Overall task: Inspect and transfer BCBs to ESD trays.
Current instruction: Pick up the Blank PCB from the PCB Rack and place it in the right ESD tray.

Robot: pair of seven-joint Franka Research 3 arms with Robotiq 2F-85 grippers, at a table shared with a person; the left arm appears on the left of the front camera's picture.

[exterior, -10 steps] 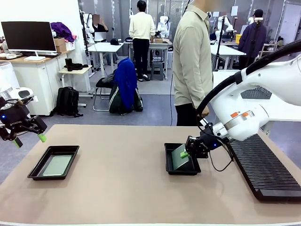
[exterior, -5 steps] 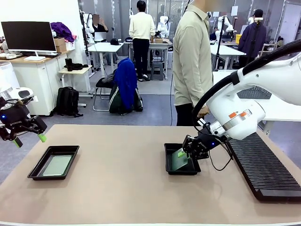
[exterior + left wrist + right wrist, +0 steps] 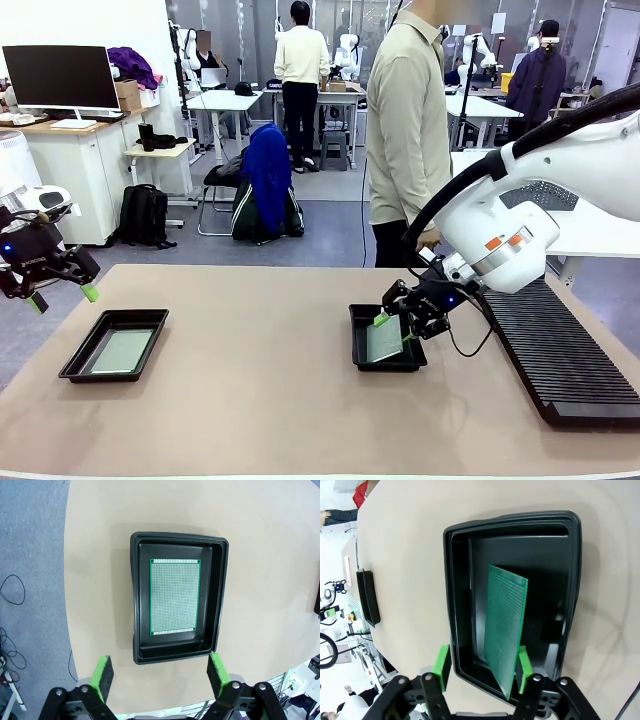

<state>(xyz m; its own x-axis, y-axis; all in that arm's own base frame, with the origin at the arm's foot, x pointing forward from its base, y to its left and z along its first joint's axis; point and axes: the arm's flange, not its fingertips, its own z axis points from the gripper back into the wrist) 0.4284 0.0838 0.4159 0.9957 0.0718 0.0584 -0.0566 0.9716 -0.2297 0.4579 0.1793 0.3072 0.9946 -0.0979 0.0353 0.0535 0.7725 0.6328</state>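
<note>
1. Right gripper [image 3: 481,667]: fingers apart, flanking a tilted BCB [image 3: 504,630]. Contact with the right-hand pad cannot be judged.
2. That BCB stands on edge in the right ESD tray [image 3: 457,600] directly ahead of the fingers (its far corner is raised).
3. Left gripper [image 3: 160,672]: fingers spread wide, nothing between them.
4. Left ESD tray [image 3: 220,600] lies just beyond its fingertips, with a second BCB [image 3: 174,597] flat on its floor.

Two boards, two black trays

One green perforated BCB [image 3: 174,596] lies flat on the floor of the left ESD tray [image 3: 141,600]. The other BCB [image 3: 505,635] stands tilted on edge inside the right ESD tray [image 3: 457,605], its lower end between the right claw's [image 3: 482,668] pads.
</note>
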